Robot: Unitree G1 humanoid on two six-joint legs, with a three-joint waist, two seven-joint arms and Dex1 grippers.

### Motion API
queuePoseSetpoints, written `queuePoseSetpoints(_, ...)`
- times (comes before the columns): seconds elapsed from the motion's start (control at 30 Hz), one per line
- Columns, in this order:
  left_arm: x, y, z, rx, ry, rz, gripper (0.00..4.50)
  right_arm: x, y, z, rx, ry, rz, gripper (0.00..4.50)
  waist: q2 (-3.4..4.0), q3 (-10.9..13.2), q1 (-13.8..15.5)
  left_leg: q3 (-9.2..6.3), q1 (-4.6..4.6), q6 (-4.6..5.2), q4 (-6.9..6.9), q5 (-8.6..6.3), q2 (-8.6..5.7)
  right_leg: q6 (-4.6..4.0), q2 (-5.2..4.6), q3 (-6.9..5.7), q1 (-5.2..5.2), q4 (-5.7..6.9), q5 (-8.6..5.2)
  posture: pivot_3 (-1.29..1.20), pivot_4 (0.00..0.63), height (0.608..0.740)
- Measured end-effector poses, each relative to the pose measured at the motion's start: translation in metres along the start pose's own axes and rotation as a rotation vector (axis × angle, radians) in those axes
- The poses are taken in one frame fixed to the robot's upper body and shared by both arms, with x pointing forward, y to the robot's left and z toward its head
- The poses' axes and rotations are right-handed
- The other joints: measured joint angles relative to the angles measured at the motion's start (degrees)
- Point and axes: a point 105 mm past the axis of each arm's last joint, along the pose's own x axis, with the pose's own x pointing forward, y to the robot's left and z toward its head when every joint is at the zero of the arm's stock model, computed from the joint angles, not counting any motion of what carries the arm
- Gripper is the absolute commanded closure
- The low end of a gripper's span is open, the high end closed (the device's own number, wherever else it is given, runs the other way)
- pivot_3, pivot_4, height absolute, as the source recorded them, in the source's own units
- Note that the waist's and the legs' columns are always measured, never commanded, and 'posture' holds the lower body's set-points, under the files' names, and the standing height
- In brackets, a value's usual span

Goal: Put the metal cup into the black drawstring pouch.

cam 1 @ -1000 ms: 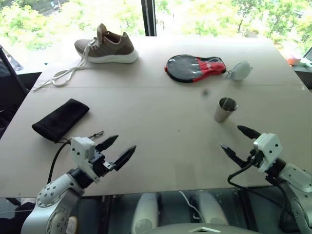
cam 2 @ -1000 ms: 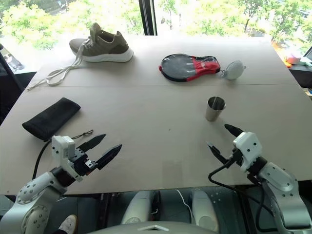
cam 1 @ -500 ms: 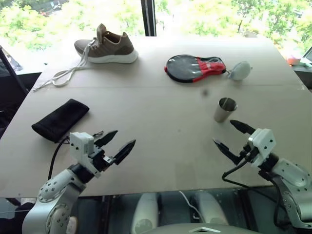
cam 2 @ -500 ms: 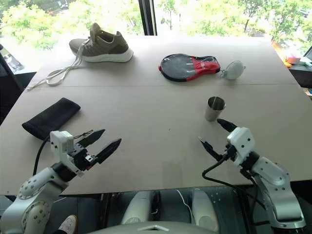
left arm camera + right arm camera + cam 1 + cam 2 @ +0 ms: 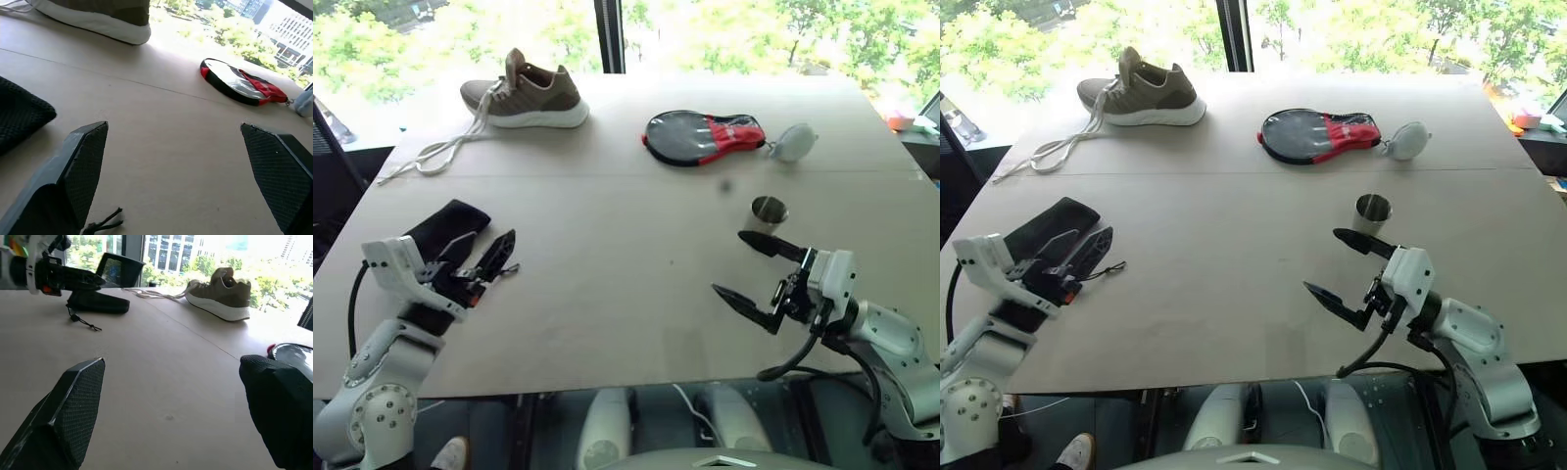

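1. Metal cup [image 5: 1371, 216]: upright on the table [image 5: 1234, 225], right of centre, just beyond the right claw's far finger; not held.
2. Black drawstring pouch [image 5: 1050, 227]: flat near the table's left edge, its cord [image 5: 1108, 269] trailing toward the right.
3. Left claw [image 5: 1080, 253]: released, fingers spread, hovering over the pouch's near end.
4. Right claw [image 5: 1345, 267]: released, fingers wide apart, empty, above the table near the cup.
5. Far side: shoe [image 5: 1141, 90], black-and-red paddle case [image 5: 1317, 134], pale grey pouch [image 5: 1406, 140].
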Motion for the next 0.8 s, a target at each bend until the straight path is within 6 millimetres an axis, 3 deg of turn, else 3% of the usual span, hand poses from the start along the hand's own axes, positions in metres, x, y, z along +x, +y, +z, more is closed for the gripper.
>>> queuePoseSetpoints(0.2, -0.015, 0.063, 0.010, 0.557, 0.099, 0.208, 0.01, 0.009, 0.011, 0.011, -0.029, -0.035, 0.117, 0.00, -0.05, 0.0, 0.2, 0.06, 0.01, -0.01, -0.02, 0.00, 0.00, -0.19, -0.05, -0.03, 0.00, -0.04, -0.10, 0.00, 0.150, 0.740)
queuePoseSetpoints(0.3, -0.020, 0.084, 0.025, 0.889, 0.113, 0.209, 0.01, 0.014, 0.010, 0.015, -0.053, -0.051, 0.136, 0.00, -0.10, -0.1, 0.3, 0.10, 0.01, 0.00, -0.06, -0.01, 0.09, -0.22, -0.24, -0.08, -0.06, -0.07, -0.10, 0.00, 0.150, 0.740)
queuePoseSetpoints(0.57, -0.033, 0.119, 0.035, 1.370, 0.243, 0.135, 0.01, 0.018, 0.006, 0.006, -0.034, -0.050, 0.119, 0.00, -0.26, -0.2, 0.2, 0.10, 0.00, 0.02, -0.39, -0.02, -0.01, -0.06, -0.70, -0.24, -0.10, -0.11, -0.01, 0.00, 0.150, 0.740)
queuePoseSetpoints(0.67, -0.029, 0.119, 0.035, 1.576, 0.284, 0.070, 0.01, 0.019, 0.006, 0.004, -0.030, -0.051, 0.115, 0.00, -0.28, -0.2, 0.2, 0.14, -0.03, 0.03, -0.42, -0.03, -0.05, -0.02, -0.61, -0.27, -0.10, -0.14, 0.00, 0.00, 0.150, 0.740)
queuePoseSetpoints(0.8, -0.037, 0.124, 0.027, 1.703, 0.330, 0.004, 0.01, 0.018, 0.007, 0.002, -0.024, -0.046, 0.104, 0.00, -0.32, -0.2, -0.1, 0.23, -0.04, 0.06, -0.48, -0.05, -0.04, 0.00, -0.55, -0.21, -0.18, -0.15, 0.00, 0.00, 0.150, 0.740)
